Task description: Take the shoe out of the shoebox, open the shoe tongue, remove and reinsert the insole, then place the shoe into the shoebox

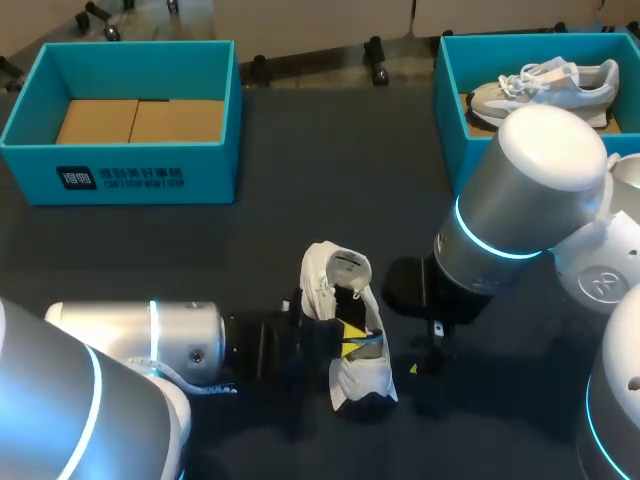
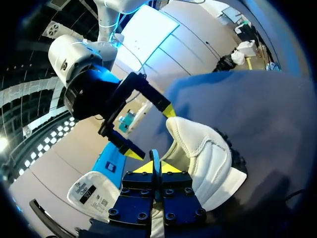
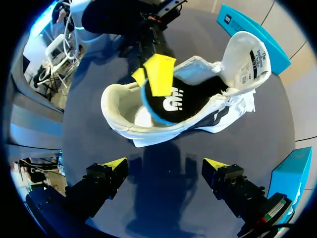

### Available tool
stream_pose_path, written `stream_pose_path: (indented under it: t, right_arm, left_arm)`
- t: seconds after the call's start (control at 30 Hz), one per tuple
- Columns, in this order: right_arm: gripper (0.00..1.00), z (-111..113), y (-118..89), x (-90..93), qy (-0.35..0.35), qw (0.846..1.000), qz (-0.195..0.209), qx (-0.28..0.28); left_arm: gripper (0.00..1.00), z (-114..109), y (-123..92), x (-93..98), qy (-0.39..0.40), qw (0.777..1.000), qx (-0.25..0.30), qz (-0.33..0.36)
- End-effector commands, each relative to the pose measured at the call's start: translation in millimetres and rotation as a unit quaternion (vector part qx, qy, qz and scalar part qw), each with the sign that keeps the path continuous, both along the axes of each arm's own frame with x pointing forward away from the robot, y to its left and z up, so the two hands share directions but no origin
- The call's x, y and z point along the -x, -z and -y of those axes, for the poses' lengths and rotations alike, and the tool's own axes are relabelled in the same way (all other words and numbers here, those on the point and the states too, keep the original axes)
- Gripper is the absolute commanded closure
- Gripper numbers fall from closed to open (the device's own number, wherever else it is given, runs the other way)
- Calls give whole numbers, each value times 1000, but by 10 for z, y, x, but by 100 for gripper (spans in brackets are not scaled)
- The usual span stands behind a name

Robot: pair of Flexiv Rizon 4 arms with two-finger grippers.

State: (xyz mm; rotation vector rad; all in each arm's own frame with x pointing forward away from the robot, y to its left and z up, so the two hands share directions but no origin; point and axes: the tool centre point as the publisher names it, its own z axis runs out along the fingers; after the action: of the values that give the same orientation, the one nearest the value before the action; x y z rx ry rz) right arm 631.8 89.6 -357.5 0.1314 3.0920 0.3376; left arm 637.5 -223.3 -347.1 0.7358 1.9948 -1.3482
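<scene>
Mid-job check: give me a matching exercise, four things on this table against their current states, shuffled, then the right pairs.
Things:
1. left gripper
2. right gripper
3. left shoebox
4. right shoebox

States:
A. holds a grey shoe
B. open, holding nothing
C. shut on the insole
D. only cardboard inside

Pairs: 1-C, 2-B, 3-D, 4-A.

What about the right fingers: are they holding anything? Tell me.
No, the right fingers stand wide apart with nothing between them, and the shoe lies ahead of them, untouched.
</scene>
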Motion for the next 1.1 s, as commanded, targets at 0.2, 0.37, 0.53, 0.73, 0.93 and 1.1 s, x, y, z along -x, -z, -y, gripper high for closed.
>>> stream_pose_path:
  t: [0.2, 0.37, 0.53, 0.73, 0.93, 1.1]
  right_arm:
    - [0, 13, 7, 13, 0, 1000, 1, -2]
    - [0, 13, 7, 13, 0, 1000, 1, -2]
    - [0, 13, 7, 13, 0, 1000, 1, -2]
    - [0, 13, 7, 13, 0, 1000, 1, -2]
    - [0, 13, 7, 13, 0, 1000, 1, -2]
    - [0, 13, 7, 13, 0, 1000, 1, -2]
  left_arm:
    - [100, 64, 63, -97, -12, 1000, -11, -20]
    - [89, 11, 29, -51, -4, 999, -14, -34]
    - [77, -22, -34, -17, 8, 998, -14, -57]
    - [81, -43, -123, 41, 21, 998, -9, -63]
    - [81, -38, -153, 109, 36, 997, -9, -69]
    - [100, -3, -105, 156, 42, 997, -20, -65]
